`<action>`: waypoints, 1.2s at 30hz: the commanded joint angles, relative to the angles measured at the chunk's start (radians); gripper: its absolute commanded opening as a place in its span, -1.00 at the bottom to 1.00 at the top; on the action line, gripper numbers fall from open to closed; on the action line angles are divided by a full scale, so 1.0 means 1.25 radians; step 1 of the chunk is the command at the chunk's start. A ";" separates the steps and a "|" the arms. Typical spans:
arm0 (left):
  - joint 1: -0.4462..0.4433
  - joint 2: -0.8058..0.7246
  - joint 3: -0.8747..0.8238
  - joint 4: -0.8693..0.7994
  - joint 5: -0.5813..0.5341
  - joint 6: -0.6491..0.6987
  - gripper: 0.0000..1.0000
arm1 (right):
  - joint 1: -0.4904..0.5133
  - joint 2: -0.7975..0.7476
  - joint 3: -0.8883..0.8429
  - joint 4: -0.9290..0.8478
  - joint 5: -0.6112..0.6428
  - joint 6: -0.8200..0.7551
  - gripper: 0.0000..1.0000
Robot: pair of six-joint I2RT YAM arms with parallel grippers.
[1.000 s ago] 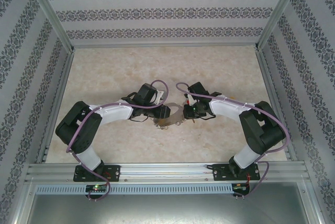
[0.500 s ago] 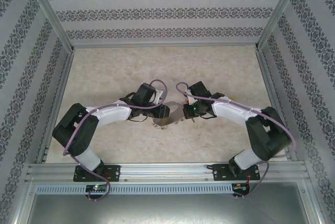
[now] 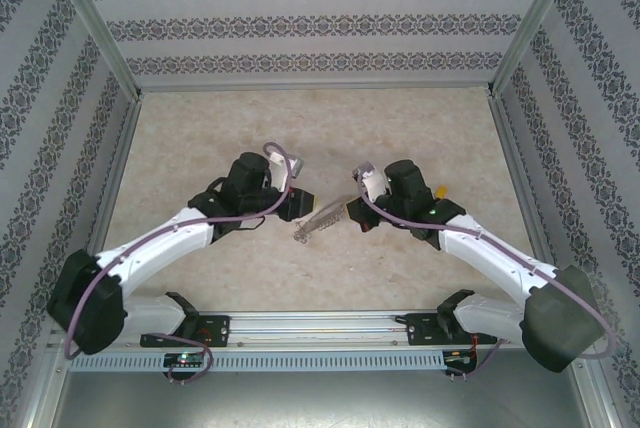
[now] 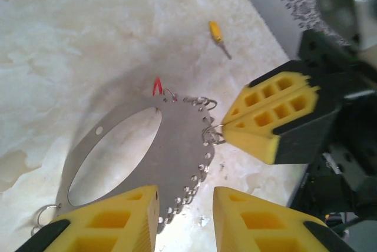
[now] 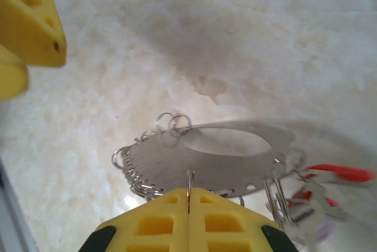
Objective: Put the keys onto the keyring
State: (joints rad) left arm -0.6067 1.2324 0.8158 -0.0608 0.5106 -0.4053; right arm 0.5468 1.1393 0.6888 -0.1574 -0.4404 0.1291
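Grey metal, flat and oval with an oval cut-out, the keyring (image 5: 200, 163) sits over the pale marbled desk (image 4: 59, 40) between the two arms and throws a shadow on it. Whether any part of it touches the desk I cannot tell. Small wire rings (image 4: 197, 175) line its rim. The right gripper (image 5: 188, 196) is clamped on the keyring by one of these rings, its yellow fingers pressed together with the wire standing up in the seam. The left gripper (image 4: 185, 205) hovers at the opposite rim of the keyring, its fingers apart and holding nothing. Red-headed keys (image 5: 339, 173), blurred, hang in a bunch at one end of the keyring. A small yellow-headed piece (image 4: 217, 31) lies on the desk, well apart from the keyring.
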 commanded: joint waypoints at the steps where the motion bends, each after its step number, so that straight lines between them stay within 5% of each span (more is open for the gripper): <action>1: 0.009 -0.077 -0.027 0.012 0.031 0.037 -0.39 | 0.006 -0.057 -0.019 0.116 -0.112 -0.042 -1.00; 16: 0.013 -0.163 -0.094 0.231 0.257 0.016 -0.11 | 0.021 -0.126 -0.029 0.270 -0.287 -0.087 -1.00; 36: -0.017 -0.155 -0.030 0.113 0.280 0.153 -0.33 | 0.036 -0.124 0.027 0.195 -0.405 -0.109 -1.00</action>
State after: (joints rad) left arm -0.6098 1.0489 0.7601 0.0998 0.8284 -0.2569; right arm 0.5808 0.9993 0.6788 0.0677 -0.8932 0.0181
